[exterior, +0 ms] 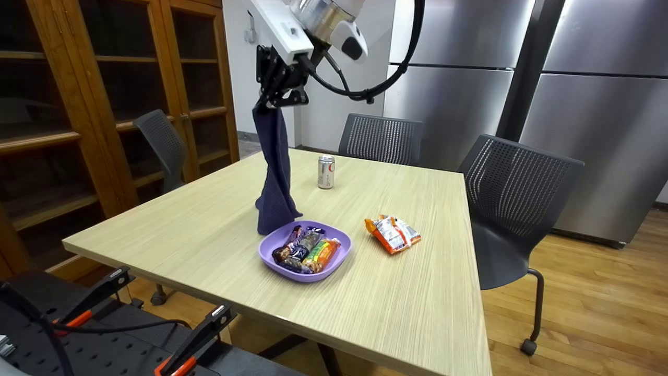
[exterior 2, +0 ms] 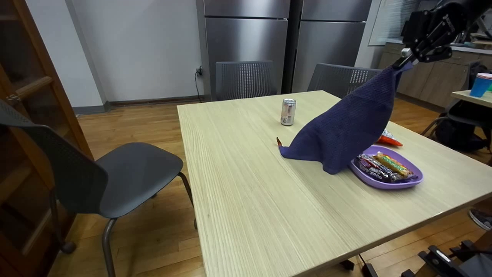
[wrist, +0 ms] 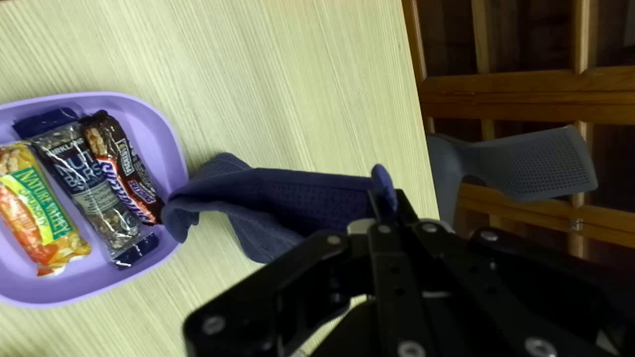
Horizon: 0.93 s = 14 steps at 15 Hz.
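Gripper clamped on one pinched end of dark blue towel, which hangs down to the table right beside the purple dish of snack bars; can't tell if the two touch. Step in hand looks like holding the towel up by its end, lower edge seemingly on the table. Next move likely calls for keeping that pinch and minding the dish; can and orange packet sit apart

Claw aloft, jaws together
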### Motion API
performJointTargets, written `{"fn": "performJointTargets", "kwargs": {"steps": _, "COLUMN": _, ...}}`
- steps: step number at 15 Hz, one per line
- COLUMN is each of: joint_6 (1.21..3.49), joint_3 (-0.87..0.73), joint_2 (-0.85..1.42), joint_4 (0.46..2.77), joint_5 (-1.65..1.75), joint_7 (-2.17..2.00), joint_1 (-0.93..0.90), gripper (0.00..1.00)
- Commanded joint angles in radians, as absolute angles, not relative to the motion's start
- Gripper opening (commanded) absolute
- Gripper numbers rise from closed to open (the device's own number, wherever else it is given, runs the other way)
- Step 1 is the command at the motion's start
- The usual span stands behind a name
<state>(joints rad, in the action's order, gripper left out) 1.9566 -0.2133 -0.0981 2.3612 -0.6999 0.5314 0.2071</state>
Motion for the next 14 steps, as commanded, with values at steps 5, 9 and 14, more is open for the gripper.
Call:
{"fn": "performJointTargets", "kwargs": {"steps": 5, "joint_6": 2.001, "joint_3": -0.245, "joint_2": -0.104, "joint_4": 2.425, "joint_5": -0.630, "joint_7": 0.441, "joint_1": 0.218, "gripper": 0.01}}
{"fn": "performJointTargets", "kwargs": {"steps": 9, "joint_6": 2.027, "joint_3": -0.267, "joint_2": -0.079, "joint_4": 2.434, "joint_5": -0.618, "joint_7": 0.413, "joint_1": 0.229, "gripper": 0.01}}
{"fn": "performJointTargets", "kwargs": {"steps": 14, "joint_6": 2.042, "joint_3": -0.295, "joint_2": -0.059, "joint_4": 2.436, "joint_5": -0.631, "joint_7": 0.394, "joint_1": 0.249, "gripper": 0.01}}
